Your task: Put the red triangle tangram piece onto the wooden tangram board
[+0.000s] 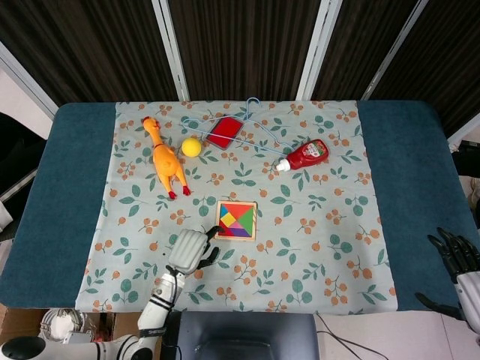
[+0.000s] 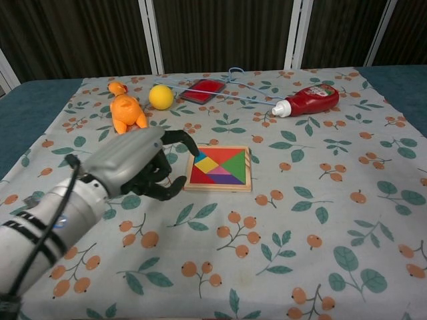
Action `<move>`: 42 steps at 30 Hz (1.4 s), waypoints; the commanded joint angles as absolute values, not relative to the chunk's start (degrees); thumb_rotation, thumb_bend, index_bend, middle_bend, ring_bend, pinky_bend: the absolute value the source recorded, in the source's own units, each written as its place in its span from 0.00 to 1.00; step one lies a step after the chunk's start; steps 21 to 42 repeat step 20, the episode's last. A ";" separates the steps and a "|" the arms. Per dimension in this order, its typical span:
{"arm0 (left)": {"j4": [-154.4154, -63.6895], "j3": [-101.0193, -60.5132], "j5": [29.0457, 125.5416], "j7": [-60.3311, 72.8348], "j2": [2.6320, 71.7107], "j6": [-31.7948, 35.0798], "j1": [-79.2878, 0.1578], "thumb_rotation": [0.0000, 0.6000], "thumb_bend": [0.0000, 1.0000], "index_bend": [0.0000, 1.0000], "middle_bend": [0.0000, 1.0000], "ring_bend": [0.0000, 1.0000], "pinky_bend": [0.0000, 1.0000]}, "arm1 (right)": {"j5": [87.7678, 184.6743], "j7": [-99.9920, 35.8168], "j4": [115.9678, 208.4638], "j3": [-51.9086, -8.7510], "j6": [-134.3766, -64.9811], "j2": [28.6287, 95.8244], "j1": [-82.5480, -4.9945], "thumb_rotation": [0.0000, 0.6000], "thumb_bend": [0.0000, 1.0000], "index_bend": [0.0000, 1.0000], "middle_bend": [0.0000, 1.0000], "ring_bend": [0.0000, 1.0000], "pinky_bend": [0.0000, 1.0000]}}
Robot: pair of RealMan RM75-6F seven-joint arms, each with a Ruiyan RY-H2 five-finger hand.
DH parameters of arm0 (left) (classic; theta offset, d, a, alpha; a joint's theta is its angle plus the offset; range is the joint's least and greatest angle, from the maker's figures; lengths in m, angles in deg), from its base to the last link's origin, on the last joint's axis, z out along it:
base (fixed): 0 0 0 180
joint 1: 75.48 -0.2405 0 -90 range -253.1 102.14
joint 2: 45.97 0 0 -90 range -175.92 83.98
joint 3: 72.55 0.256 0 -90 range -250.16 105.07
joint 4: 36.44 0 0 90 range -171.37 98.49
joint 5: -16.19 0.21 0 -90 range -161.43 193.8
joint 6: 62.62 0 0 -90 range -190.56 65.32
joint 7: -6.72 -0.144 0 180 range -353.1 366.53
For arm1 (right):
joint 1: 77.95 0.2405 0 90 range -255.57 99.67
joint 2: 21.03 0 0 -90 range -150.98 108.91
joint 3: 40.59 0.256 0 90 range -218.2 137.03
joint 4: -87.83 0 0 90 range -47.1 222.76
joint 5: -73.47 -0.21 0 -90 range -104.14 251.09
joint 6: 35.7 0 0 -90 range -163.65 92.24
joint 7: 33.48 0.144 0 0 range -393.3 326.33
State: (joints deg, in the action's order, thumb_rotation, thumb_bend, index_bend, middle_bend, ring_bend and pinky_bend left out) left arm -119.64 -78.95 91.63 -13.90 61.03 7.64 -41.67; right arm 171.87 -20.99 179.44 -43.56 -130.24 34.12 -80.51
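My left hand [image 2: 137,163] is hovering just left of the wooden tangram board [image 2: 219,169], fingers curled loosely with nothing in them. The red triangle tangram piece [image 2: 199,175] is lying in the board's near-left corner, flush among the other coloured pieces. My right hand [image 1: 459,259] is hanging at the far right edge of the desk [image 1: 420,187], fingers spread and holding nothing. Beyond the board are lying a rubber chicken [image 1: 165,157], a yellow ball [image 1: 192,147] and a ketchup bottle [image 1: 304,156].
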 commanded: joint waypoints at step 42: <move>-118.16 -60.53 106.82 10.64 31.18 28.23 -63.48 1.00 0.42 0.00 0.02 0.00 0.08 | 169.50 -30.44 182.71 -42.55 -125.42 36.81 -78.74 1.00 0.20 0.00 0.00 0.00 0.00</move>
